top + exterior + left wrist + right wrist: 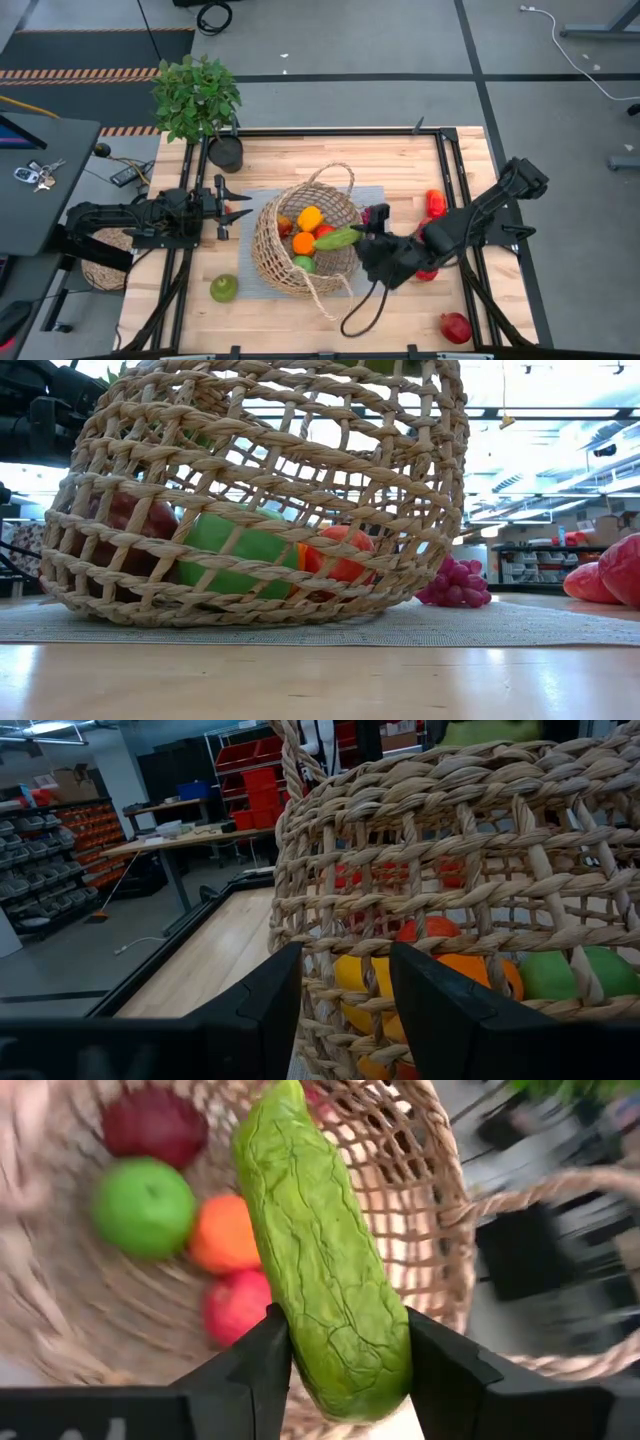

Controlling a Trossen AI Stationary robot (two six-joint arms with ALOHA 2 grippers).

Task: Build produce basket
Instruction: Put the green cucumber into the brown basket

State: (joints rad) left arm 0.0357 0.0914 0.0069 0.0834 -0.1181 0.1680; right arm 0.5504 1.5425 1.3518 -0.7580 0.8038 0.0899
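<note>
The woven basket (305, 240) lies tipped on a grey mat (372, 196), its mouth up and toward the right. Inside it are produce: an orange (303, 243), a yellow pepper (310, 217), a green apple (145, 1208) and red fruit (238, 1305). My right gripper (362, 236) is over the basket's right rim, shut on a long wrinkled green vegetable (337, 238). My left gripper (238, 208) is level, just left of the basket wall (420, 870), with its fingers a little apart and nothing between them. My right gripper pinches the green vegetable near its nearer end (345, 1365) between its two fingers, which lie across it. It comes from the table's right, slanting down. The vegetable is lifted clear, and its free end sticks out over the basket's mouth.
A green apple (223, 288) lies on the table near the front left. A pomegranate (455, 326) lies at the front right, a red pepper (434, 203) at the right, and purple grapes (455, 582) right of the basket. A potted plant (197, 97) stands at the back left.
</note>
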